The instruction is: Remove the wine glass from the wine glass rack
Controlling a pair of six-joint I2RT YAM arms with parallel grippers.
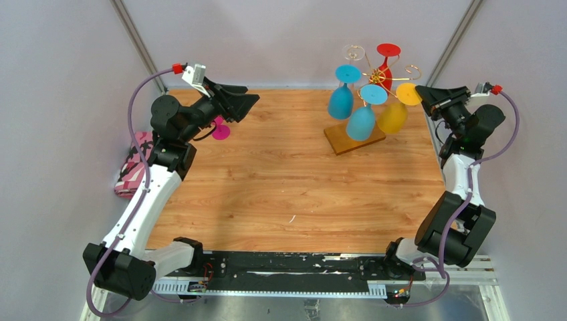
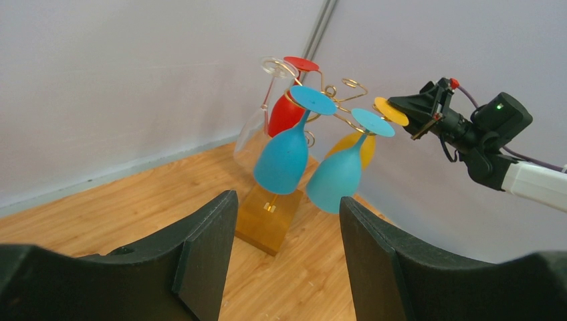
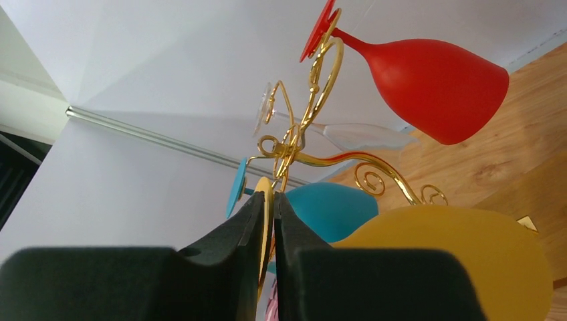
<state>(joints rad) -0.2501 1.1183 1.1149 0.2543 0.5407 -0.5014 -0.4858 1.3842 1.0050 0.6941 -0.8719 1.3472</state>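
The wine glass rack (image 1: 376, 77) is a gold wire stand on an amber wooden base (image 1: 354, 139) at the far right of the table. Two blue glasses (image 1: 341, 100), a red glass (image 1: 384, 67), a clear glass (image 1: 353, 52) and a yellow glass (image 1: 392, 115) hang from it upside down. My right gripper (image 1: 422, 93) is shut on the yellow glass's foot disc (image 3: 265, 190), which is still at the rack's arm (image 3: 314, 80). My left gripper (image 1: 251, 100) is open and empty at the far left, facing the rack (image 2: 267, 217) from a distance.
A magenta glass (image 1: 220, 130) shows partly behind my left arm at the far left. A pink striped cloth (image 1: 134, 167) lies off the table's left edge. Grey walls stand close behind and beside the rack.
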